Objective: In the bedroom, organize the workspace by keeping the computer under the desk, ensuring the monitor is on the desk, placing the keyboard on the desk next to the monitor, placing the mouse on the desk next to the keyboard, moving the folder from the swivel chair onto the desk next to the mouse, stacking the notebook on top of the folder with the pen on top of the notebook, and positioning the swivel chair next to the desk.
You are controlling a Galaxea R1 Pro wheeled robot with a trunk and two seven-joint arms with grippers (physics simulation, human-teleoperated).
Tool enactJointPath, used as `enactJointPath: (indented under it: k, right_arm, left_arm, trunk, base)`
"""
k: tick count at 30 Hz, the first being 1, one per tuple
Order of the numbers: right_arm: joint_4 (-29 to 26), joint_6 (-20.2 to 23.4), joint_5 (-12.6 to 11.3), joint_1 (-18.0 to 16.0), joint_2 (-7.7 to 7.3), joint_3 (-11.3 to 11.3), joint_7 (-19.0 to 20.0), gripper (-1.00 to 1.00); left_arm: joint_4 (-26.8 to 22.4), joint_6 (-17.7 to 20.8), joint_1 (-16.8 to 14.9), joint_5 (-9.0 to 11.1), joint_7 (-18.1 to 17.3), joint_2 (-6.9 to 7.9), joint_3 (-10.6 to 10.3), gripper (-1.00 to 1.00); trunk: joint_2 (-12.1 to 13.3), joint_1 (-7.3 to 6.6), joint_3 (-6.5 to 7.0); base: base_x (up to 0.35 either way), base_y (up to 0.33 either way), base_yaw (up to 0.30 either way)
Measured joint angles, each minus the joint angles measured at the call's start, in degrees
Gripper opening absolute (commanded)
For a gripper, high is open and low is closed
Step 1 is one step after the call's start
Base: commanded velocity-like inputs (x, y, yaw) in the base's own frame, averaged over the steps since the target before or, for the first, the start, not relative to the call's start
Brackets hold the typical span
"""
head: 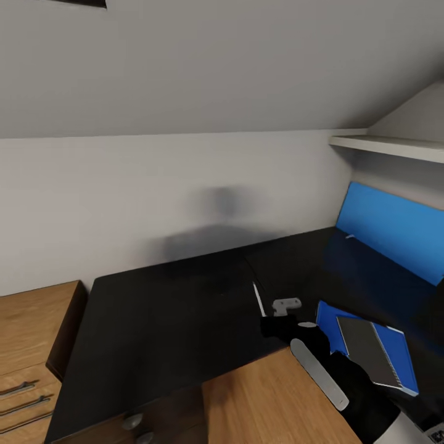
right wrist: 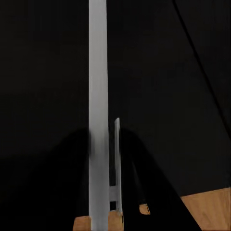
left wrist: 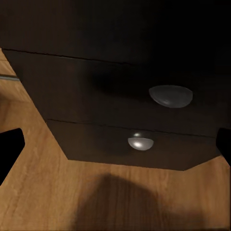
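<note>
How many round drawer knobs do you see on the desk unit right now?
2: upper knob on the higher drawer front and lower knob on the drawer beneath, both on the black desk unit. More may be hidden.

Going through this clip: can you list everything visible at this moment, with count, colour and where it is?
desk: one, black, fills the middle of the head view
drawer knobs: two, silver, on the desk's drawer fronts
dresser: one, light wood, left of the desk
folder: one, bright blue, flat on the desk's right part
notebook: one, dark grey, on the folder
wall panel: one, blue, behind the desk at right
shelf: one, white, above the panel
floor: light wood
pen: one, silvery, over the desk in the right gripper
left gripper: open, facing the drawers
right gripper: apparently shut on the pen
</note>
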Motion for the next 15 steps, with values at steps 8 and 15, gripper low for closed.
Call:
enactJointPath:
  k: [8, 15]
  right_arm:
    - [-1.45, -0.14, -0.52, 0.01, -0.46, -3.03, -1.62, -1.00]
    - [-1.32, -0.35, -0.50, 0.01, -0.50, -6.11, -4.24, -1.00]
  left_arm:
    - [0.15, 0.00, 0.00, -0.02, 0.00, -0.03, 0.01, 1.00]
    - [0.65, 0.00, 0.00, -0.08, 0.00, -0.10, 0.00, 1.00]
  trunk:
    - [0.00, 0.00, -0.31]
    - [0.00, 0.00, -0.59]
  base:
    - [0.000, 0.000, -0.192]
    - [0.000, 0.000, -0.178]
